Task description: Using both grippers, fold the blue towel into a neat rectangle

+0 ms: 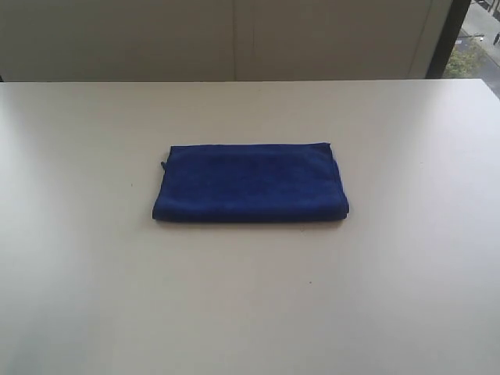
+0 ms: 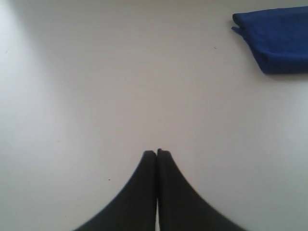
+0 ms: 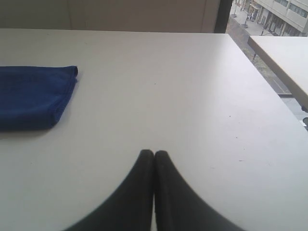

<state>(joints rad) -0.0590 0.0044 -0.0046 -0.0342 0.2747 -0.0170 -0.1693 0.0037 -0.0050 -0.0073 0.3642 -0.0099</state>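
The blue towel [image 1: 250, 183] is soft, fuzzy cloth, quite matt. The bench [image 1: 258, 312] looks smooth and pale with a faint sheen. The left tool [image 2: 157, 153] and right tool [image 3: 154, 153] are smooth matt black.

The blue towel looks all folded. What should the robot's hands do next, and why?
Probably nothing more than park. The blue towel already lies as a neat rectangle on the table, and the left gripper and right gripper are both shut, apart from it, holding nothing.
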